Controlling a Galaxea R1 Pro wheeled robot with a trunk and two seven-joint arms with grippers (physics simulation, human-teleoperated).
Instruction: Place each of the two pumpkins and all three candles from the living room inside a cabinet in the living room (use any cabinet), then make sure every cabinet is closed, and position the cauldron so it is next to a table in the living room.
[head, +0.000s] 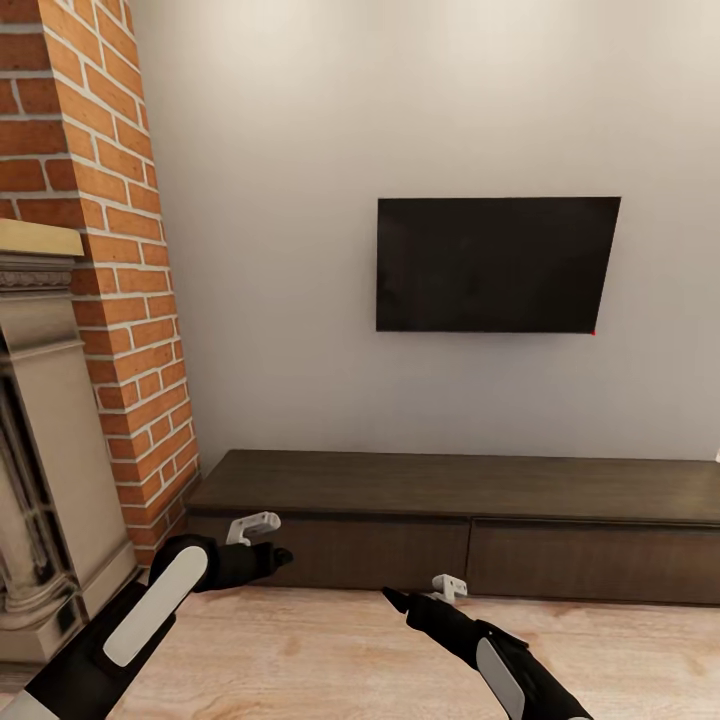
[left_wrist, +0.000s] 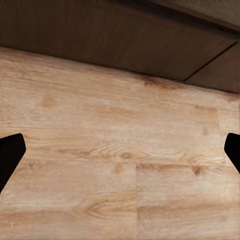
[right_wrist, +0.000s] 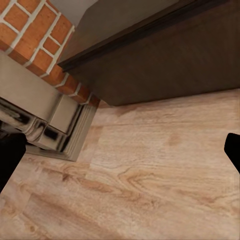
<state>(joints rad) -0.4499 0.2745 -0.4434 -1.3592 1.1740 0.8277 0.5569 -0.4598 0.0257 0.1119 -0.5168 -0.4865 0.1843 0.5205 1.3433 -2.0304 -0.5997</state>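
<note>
Your cabinet (head: 460, 520) sits straight ahead against the pale wall: long, low, dark-brown wood grain, flat slab top, two flat handle-less fronts side by side with a thin vertical seam between them, both flush shut. It runs from beside the brick column out past the head view's right edge. Its top is bare.

Above it a black flat TV (head: 497, 264) hangs on the wall, matte, rectangular. Left of the cabinet stands a red-brick chimney column (head: 100, 250) with pale mortar lines, and in front of that a beige carved stone fireplace surround (head: 45, 430) with a moulded mantel. The floor (head: 330, 650) is light wood planks with knots and visible grain.

Your left gripper (head: 268, 538) is low, just in front of the cabinet's left front, arm black with a white forearm panel, angled up from the lower left. The left wrist view shows its dark fingers (left_wrist: 10, 157) at both edges, spread wide, nothing between, floor and the cabinet's base beyond.

Your right gripper (head: 400, 598) hovers over the floor just before the cabinet's seam, pointing left. In the right wrist view its fingers (right_wrist: 9, 160) are also wide apart and empty, facing floor, the cabinet's corner and the fireplace base.
</note>
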